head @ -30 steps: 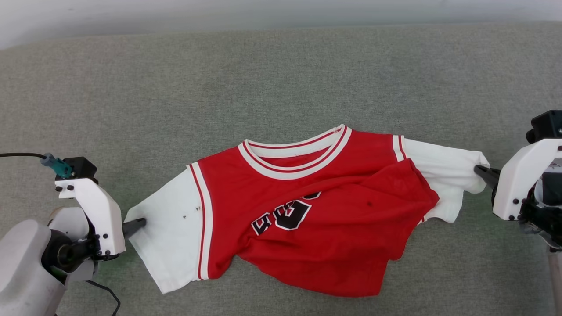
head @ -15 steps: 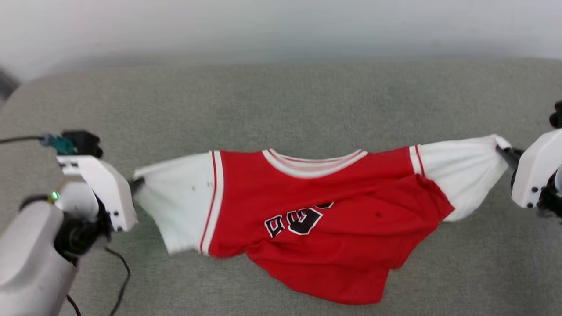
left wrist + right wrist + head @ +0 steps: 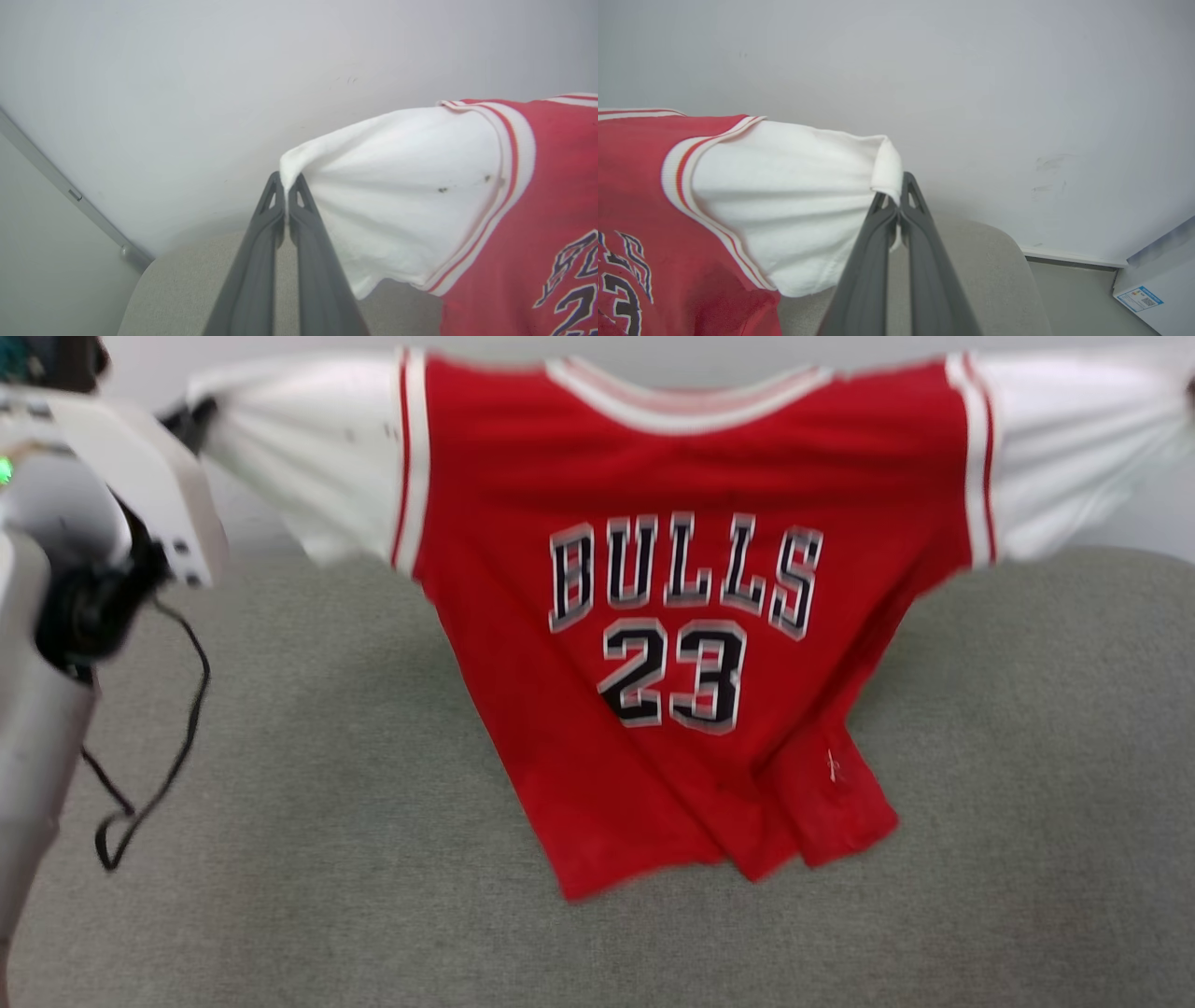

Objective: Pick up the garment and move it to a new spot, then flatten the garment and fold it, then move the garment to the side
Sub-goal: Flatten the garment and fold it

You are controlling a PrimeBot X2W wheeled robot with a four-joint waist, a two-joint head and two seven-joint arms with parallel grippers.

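The garment (image 3: 523, 448) hung front-out, stretched between both arms, its hem low near the grey cushion (image 3: 280, 784). The left gripper (image 3: 286, 184) pinched one sleeve tip and the right gripper (image 3: 896, 196) the other. Equal tension and height on both sides would likely help lay it down flat.

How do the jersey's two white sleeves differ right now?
The left sleeve carries small dark specks near its trim; the right sleeve looks clean. The left gripper pinches the left sleeve's very corner; the right sleeve's cuff drapes over one finger of the right gripper. Both are white and pulled taut by shut jaws.
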